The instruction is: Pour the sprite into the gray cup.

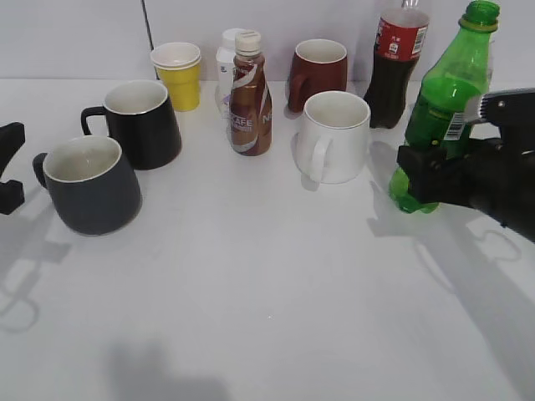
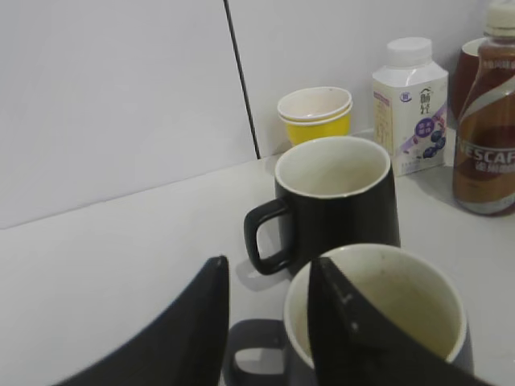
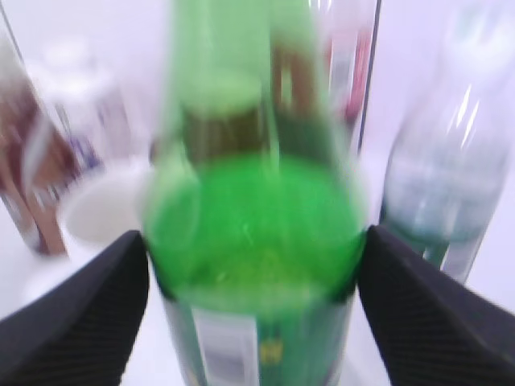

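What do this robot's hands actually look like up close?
Both are matte black. The right gripper has two broad, wedge-shaped fingers with fine ribbed pads. The left gripper has two smoother, pointed black fingers. From outside, the right one looks like a chunky black block. No cables or markings show.
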